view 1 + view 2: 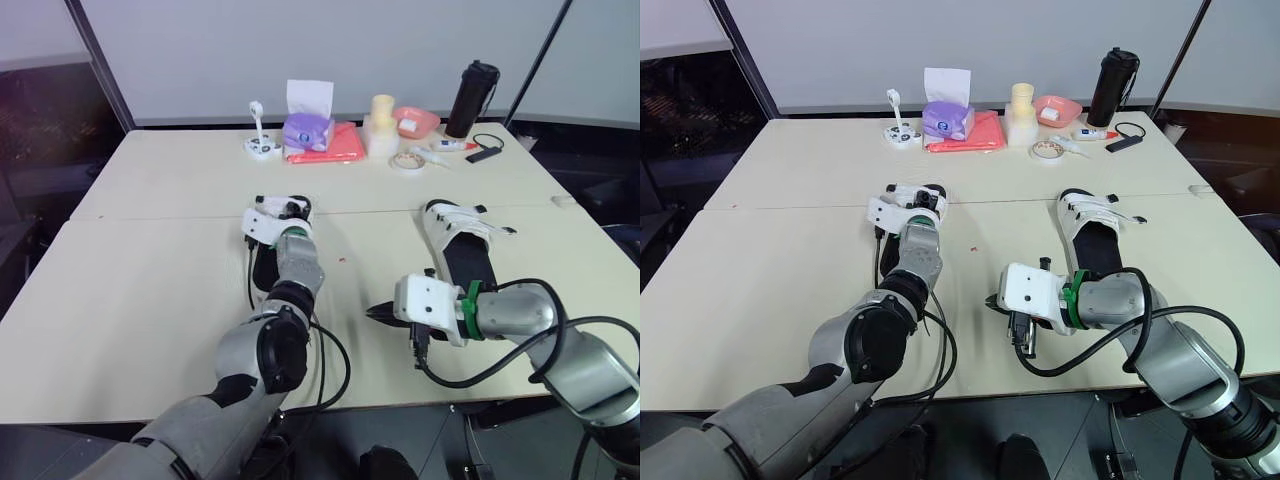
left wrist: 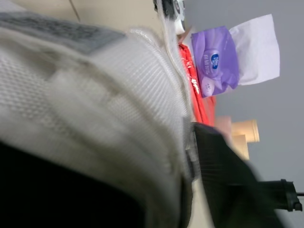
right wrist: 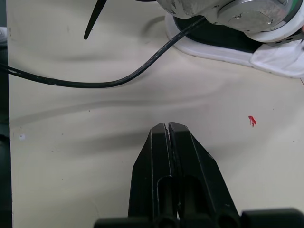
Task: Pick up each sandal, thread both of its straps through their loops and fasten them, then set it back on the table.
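Near the front edge of the table (image 1: pixel 140 290), between the two sandals, the right gripper (image 3: pixel 167 126) has its jaws pressed fully together with nothing in them, hanging low above the bare top close to a small red mark (image 3: pixel 251 121). Toward the table's middle, the left gripper (image 1: pixel 288 210) sits right against the white mesh strap of the left sandal (image 2: pixel 95 118), though whether it is closed on the strap cannot be told. The right sandal (image 1: pixel 462 250) lies flat toward the right edge, untouched, and a tissue pack (image 1: pixel 308 130) and black bottle (image 1: pixel 472 98) stand along the far edge.
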Action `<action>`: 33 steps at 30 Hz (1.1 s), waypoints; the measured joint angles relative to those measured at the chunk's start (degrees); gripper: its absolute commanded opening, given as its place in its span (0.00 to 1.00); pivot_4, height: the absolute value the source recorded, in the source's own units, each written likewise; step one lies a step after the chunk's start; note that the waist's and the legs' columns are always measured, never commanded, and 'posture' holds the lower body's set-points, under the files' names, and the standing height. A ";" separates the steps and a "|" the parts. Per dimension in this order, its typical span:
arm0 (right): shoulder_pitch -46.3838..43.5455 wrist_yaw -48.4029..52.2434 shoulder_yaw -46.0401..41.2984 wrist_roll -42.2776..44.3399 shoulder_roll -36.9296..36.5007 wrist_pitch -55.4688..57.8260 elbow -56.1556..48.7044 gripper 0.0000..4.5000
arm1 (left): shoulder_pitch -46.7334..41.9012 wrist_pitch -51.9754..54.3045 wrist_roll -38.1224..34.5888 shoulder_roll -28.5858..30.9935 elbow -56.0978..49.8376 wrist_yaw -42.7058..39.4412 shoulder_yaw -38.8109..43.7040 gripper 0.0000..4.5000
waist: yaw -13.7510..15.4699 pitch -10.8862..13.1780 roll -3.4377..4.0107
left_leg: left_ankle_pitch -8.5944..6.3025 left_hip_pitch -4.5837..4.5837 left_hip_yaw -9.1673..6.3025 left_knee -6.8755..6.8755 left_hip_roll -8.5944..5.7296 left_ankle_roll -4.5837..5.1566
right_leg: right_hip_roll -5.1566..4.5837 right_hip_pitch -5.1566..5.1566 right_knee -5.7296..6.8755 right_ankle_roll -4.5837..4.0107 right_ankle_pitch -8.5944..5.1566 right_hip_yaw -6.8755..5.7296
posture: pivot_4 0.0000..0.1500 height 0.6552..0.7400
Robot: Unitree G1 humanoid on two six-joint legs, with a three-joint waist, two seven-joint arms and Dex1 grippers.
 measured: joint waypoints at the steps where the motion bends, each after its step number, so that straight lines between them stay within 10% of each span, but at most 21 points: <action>1: -0.03 0.00 0.06 0.00 0.00 0.00 0.00 0.00 | 0.00 0.10 -0.02 0.06 0.00 -0.17 0.00 0.83 | 0.01 0.00 0.00 | 0.00 0.00 0.00 0.00 0.00 0.00 | 0.00 0.00 0.00 0.00 0.00 0.00 | 1.00 1.00; 3: -0.22 0.00 0.18 0.00 0.01 0.00 0.12 0.00 | -0.21 0.32 0.01 0.09 -0.27 -0.82 -0.15 0.99 | 0.01 -0.01 0.01 | 0.00 0.01 0.00 0.02 0.00 0.00 | 0.00 0.03 0.00 0.00 0.00 0.00 | 1.00 1.00; 33: -3.32 3.99 4.16 -0.70 0.36 -5.53 5.16 0.00 | 27.68 26.64 -1.39 2.75 -49.77 18.06 -19.21 0.99 | 0.19 -0.03 0.08 | -0.16 0.20 -0.02 0.73 0.03 0.22 | 0.11 0.55 0.01 0.01 0.08 0.05 | 1.00 1.00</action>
